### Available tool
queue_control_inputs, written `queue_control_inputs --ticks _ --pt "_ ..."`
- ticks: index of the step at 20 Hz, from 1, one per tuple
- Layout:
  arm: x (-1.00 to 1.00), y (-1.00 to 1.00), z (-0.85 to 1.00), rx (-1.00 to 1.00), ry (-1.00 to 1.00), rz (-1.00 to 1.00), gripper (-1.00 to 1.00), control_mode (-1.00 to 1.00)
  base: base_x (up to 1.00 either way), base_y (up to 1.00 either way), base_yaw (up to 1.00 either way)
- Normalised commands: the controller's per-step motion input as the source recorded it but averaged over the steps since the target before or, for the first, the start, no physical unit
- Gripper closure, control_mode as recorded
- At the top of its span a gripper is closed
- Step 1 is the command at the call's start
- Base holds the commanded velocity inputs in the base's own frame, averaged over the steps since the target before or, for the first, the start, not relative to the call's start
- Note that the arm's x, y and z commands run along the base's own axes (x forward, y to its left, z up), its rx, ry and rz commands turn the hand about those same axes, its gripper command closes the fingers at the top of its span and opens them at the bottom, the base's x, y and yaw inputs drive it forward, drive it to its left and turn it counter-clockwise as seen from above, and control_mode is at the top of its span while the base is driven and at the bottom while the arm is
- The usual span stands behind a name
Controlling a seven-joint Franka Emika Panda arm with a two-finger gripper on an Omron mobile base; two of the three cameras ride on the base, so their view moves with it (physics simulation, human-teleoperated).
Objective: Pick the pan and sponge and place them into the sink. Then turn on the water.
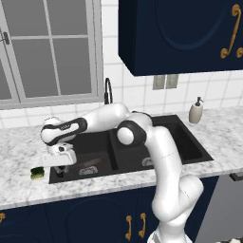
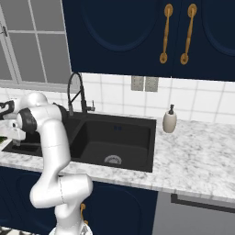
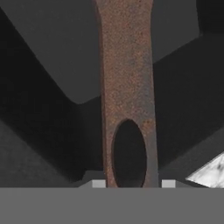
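Pan [image 3: 127, 65], dark brown with long thin handle: rigid, weight off-centre. End effector [image 3: 130, 183] pinching handle near hanging hole, above black double-basin sink [image 1: 190, 142]. Yellow-green sponge [image 1: 36, 172] on counter [image 1: 19, 190]: soft, light; grip across sides.

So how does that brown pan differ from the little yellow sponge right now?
The pan is rusty brown with a long handle that has an oval hole; the sponge is a small yellow block with a dark green layer. The pan hangs over the black sink at the gripper, while the sponge lies untouched on the marble counter left of the sink. Whether the pan touches the basin floor I cannot tell.
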Motion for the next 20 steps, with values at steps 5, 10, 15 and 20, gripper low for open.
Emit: queue_control_inputs --ticks 5,10,15,20 --pt "0.00 0.00 -0.12 0.00 0.00 0.00 -1.00 -1.00 0.00 0.00 0.00" --pt "-0.04 0.00 -0.04 0.01 0.00 0.00 -1.00 -1.00 0.00 0.00 0.00" --pt "-0.16 -0.01 0.00 0.07 -0.05 0.00 -1.00 -1.00 0.00 0.00 0.00" --pt "-0.03 0.06 0.49 0.12 -0.09 0.03 -1.00 -1.00 0.00 0.00 0.00"
